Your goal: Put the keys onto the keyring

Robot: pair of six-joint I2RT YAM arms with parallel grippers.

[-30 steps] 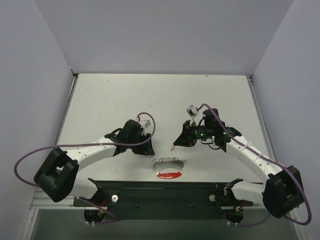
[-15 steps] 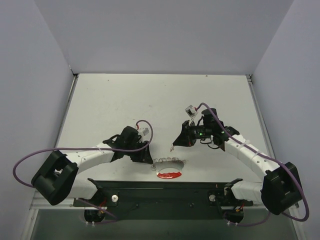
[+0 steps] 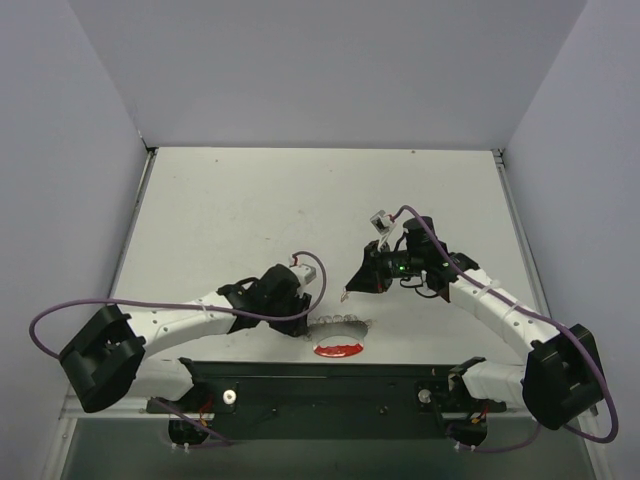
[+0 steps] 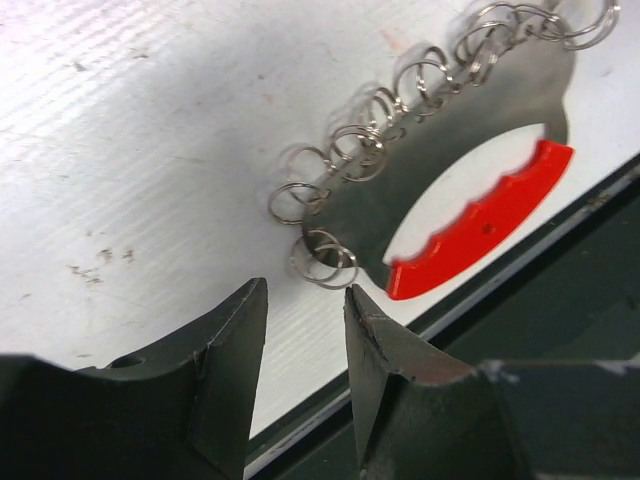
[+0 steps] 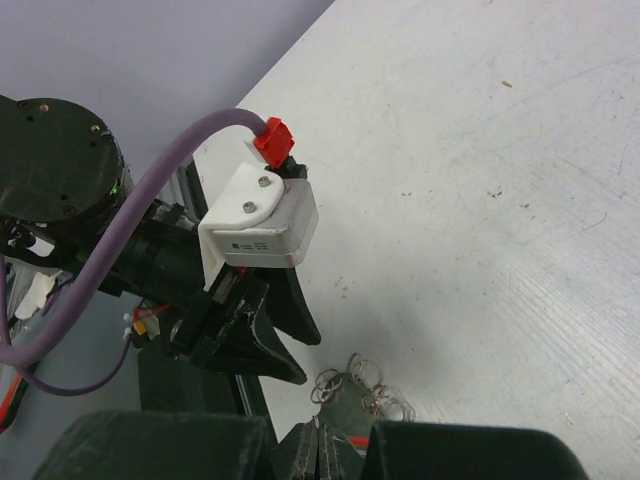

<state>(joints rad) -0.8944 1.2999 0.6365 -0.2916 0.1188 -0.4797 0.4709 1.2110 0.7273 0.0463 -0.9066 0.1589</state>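
The keyring (image 3: 338,335) lies flat by the table's near edge, a red arc (image 4: 480,222) on a grey hoop (image 4: 400,200) edged with small wire loops (image 4: 325,258). My left gripper (image 3: 298,318) stands open just left of it. In the left wrist view its fingertips (image 4: 303,295) stop short of the end loop, nothing between them. My right gripper (image 3: 352,288) hovers above and behind the ring, shut. A thin pale sliver, apparently the key (image 3: 346,295), sticks out of it. The right wrist view shows the shut gripper (image 5: 320,450) over the loops (image 5: 365,385).
A black base rail (image 3: 330,385) runs along the near edge, right beside the ring. Purple cables loop from both arms. The white table (image 3: 250,200) stretches back to grey walls. The left wrist camera housing (image 5: 262,215) sits close to my right gripper.
The left arm has swung right and toward the near edge, bringing its open jaws up to the keyring's left end. The right arm has barely moved.
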